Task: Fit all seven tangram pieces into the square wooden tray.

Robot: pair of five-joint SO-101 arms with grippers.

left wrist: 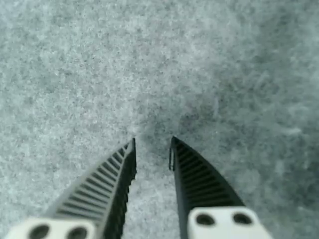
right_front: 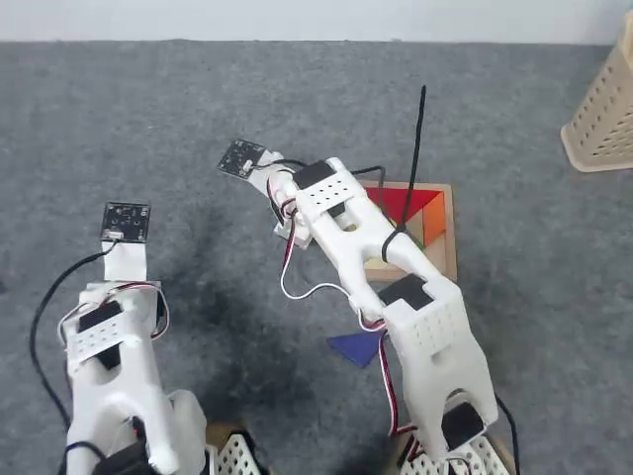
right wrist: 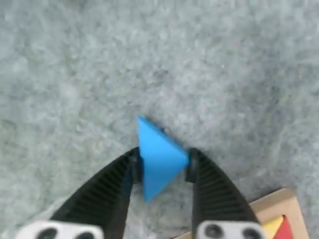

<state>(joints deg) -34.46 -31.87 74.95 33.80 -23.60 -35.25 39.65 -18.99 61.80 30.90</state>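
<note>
My right gripper (right wrist: 162,158) is shut on a light blue triangle (right wrist: 158,149), held just above the grey carpet. Close beside it lies a corner of the square wooden tray (right wrist: 279,206). In the high view the right arm (right_front: 346,223) stretches over the tray's (right_front: 447,213) left side; red (right_front: 401,206), orange and green pieces lie inside. A dark blue triangle (right_front: 354,346) rests on the carpet beside the right arm's base. My left gripper (left wrist: 152,145) hovers over bare carpet at the left, open by a narrow gap with nothing between its fingers.
A beige perforated container (right_front: 603,109) stands at the far right edge. A black cable (right_front: 415,148) rises from the right arm over the tray. Grey carpet (right_front: 148,119) covers the table.
</note>
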